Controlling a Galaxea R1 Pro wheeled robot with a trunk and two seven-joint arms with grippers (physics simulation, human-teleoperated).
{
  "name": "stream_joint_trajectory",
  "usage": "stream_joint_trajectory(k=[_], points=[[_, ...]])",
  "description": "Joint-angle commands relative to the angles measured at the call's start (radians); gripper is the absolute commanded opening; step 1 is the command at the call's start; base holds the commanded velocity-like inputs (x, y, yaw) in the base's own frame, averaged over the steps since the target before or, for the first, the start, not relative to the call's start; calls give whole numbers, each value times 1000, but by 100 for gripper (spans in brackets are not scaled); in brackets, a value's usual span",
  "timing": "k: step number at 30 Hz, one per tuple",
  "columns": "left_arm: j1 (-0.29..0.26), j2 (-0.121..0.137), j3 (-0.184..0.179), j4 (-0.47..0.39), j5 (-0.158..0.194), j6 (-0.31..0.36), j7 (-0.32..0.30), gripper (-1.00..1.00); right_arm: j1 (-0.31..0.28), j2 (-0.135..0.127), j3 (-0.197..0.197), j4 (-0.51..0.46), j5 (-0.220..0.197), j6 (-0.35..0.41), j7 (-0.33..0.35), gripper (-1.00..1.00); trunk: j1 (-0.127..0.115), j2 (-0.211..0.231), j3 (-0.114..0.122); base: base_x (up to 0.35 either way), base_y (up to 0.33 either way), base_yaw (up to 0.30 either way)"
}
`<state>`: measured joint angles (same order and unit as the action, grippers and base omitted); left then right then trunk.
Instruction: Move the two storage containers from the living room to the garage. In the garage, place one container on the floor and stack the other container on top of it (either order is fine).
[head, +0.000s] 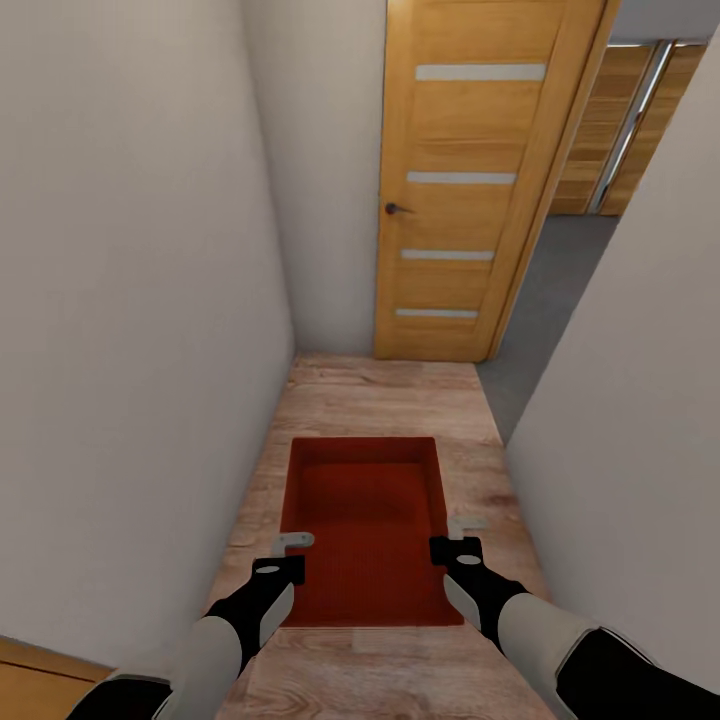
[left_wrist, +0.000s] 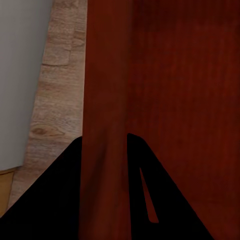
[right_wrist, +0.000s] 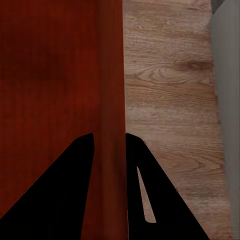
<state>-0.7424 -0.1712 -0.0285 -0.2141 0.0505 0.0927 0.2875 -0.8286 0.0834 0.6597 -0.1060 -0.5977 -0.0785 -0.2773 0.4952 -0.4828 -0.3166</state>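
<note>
One orange-red storage container (head: 365, 520), open-topped and empty, hangs level above the wood-plank floor (head: 390, 395) of a narrow corridor. My left gripper (head: 290, 557) is shut on its left side wall and my right gripper (head: 452, 548) is shut on its right side wall. In the left wrist view the thin wall (left_wrist: 105, 75) runs between the dark fingers of the left gripper (left_wrist: 105, 145). The right wrist view shows the same grip, with the wall (right_wrist: 110, 65) between the fingers of the right gripper (right_wrist: 109, 142).
White walls (head: 130, 300) close in on both sides. Ahead stands an open oak door (head: 460, 190) with four frosted strips. To its right a dark grey floor (head: 560, 290) leads on past the right wall's corner (head: 510, 440).
</note>
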Motion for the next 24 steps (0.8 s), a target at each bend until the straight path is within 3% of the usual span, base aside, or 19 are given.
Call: stream_joint_trajectory(k=[1,18,24], points=[[0,9,-8,-5,-20,7,13,-100,-1,-1,-12,25,-21,-7,-9,-100,1,-1,-1,325,0,0],[0,9,-8,-5,-20,7,13,-100,-1,-1,-12,25,-21,-7,-9,-100,1,-1,-1,325,0,-1],[0,9,-8,-5,-20,7,13,-100,-1,-1,-12,25,-21,-7,-9,-100,1,-1,-1,325,0,-124]])
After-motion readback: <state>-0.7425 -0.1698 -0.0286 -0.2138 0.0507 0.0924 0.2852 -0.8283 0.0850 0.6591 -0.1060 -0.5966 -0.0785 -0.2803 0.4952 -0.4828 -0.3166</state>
